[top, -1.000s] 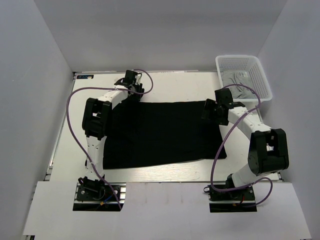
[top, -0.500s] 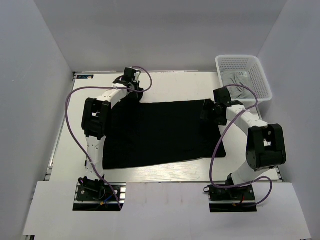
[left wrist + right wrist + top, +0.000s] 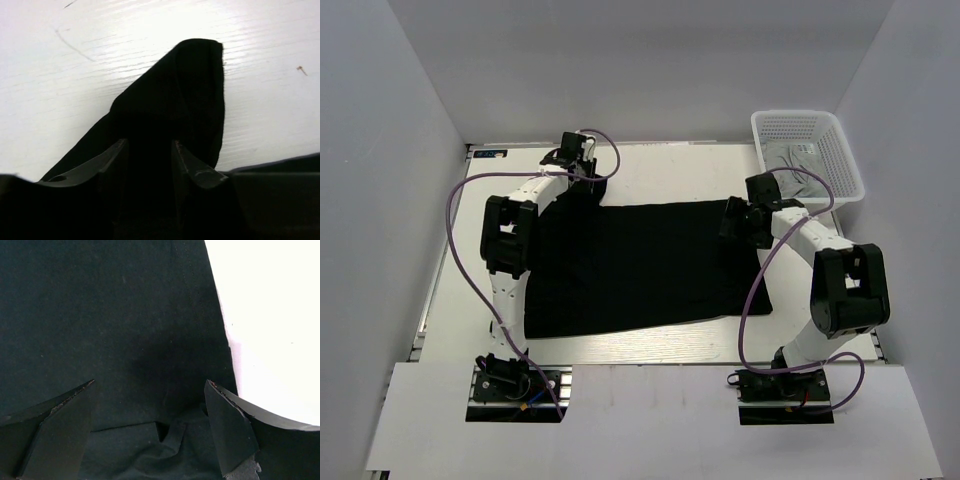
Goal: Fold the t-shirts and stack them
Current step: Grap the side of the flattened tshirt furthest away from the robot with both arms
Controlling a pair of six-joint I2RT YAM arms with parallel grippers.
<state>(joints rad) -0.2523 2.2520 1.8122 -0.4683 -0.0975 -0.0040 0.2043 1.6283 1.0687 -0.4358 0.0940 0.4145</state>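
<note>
Corner of black t-shirt (image 3: 185,100) inside left pincer (image 3: 150,165), wrist view only

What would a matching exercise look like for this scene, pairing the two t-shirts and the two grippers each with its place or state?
Things:
1. solid black cloth t-shirt
2. light grey cloth t-shirt
3. left gripper
4. right gripper

States:
A. wide open over black cloth
B. crumpled inside the white plastic mesh basket
C. spread out on the white table
D. partly open around a raised fold of black cloth

Pairs: 1-C, 2-B, 3-D, 4-A
</note>
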